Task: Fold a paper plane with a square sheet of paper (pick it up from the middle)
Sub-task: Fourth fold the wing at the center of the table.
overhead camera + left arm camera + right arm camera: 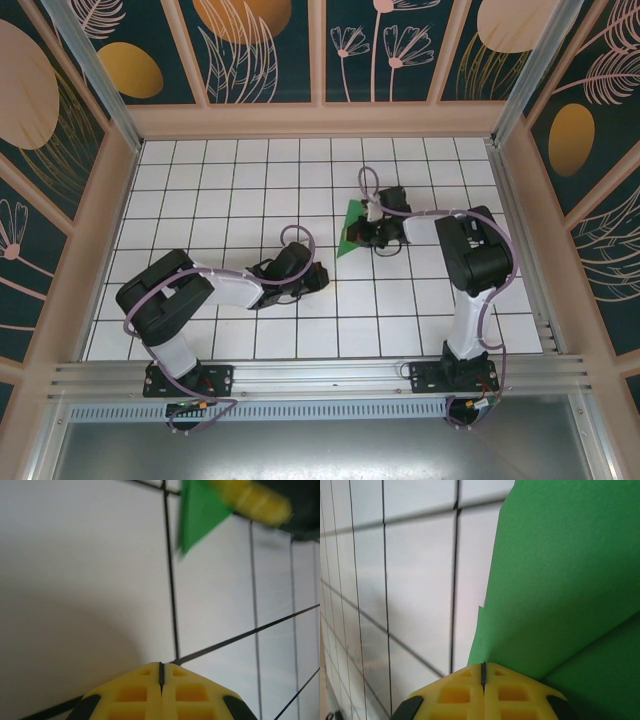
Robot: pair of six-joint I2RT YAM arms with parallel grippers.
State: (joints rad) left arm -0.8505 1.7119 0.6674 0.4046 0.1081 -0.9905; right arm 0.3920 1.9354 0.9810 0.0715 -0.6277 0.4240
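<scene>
Green sheet of paper [349,228] is sitting mid-desk, partly folded. From above it is showing as a narrow triangle, with its long axis running roughly near-to-far and its point toward the arm bases. One side is looking raised off the white tiled desk [230,180], not flat.

Right pincer [372,233] is sitting right at the sheet's left edge, touching or as good as. On the right wrist view the yellow jaws [482,672] are clenched tight, and the paper [560,580] is spreading ahead and to the right of the tips with a crease running through it. Can't tell if a layer is actually being nipped between the jaws or just pressed under them.

Left pincer [318,277] is hanging nearer the bases and to the left, apart from the sheet. It is also clenched and gripping nothing [161,672]. From it, the paper's pointed end [200,510] is lying ahead and slightly right, across a tile line.

Judging it: the right arm is the one doing the work, being far closer. Any next crease is depending on the left pincer crossing forward-right to that free point.
</scene>
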